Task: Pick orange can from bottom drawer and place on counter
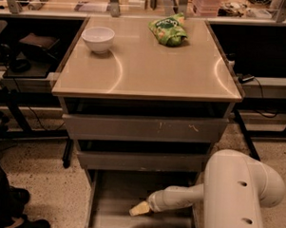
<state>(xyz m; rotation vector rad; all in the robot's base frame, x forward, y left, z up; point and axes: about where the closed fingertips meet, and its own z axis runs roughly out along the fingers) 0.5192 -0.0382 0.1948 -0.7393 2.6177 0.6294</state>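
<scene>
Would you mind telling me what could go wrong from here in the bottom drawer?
1. The gripper sits low in the bottom drawer, below the middle drawer; rising carelessly may strike that front.
2. The can is not visible, so a grasp cannot be confirmed.
3. On the counter, the bowl and bag could be bumped during placing.

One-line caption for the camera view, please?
Arm reaches into the open bottom drawer, tool near its floor; white bowl and green bag on counter.
</scene>
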